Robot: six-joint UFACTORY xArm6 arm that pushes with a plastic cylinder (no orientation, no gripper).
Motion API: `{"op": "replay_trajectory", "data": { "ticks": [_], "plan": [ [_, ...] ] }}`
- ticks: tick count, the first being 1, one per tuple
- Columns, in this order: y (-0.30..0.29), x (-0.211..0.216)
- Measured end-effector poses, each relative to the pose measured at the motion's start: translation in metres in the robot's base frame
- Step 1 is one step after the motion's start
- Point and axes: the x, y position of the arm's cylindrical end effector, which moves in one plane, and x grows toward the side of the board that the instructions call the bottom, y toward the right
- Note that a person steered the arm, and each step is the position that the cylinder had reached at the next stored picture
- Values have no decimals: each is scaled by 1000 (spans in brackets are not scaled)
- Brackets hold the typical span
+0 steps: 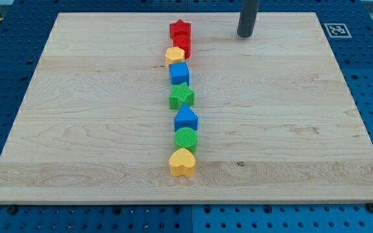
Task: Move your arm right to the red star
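Tip (pixel 245 35) right of red star (pixel 180 28), eight blocks total.

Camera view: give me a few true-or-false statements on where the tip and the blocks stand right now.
1. My tip is to the view's right of the red star. True.
2. My tip is touching the red star. False: bare board lies between them.
3. The blocks form a rough column running from the view's top to its bottom. True.
4. The yellow heart is at the top end of the column. False: it is at the bottom end; the red star is at the top.
5. The green star sits between two blue blocks. True.
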Motion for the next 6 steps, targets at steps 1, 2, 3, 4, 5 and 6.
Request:
{"op": "replay_trajectory", "data": {
  "ticks": [1,2,3,4,5,6],
  "plan": [
    [0,0],
    [2,-5],
    [-22,-6],
    [-69,6],
    [-87,14],
    [-97,12]
  ]
}}
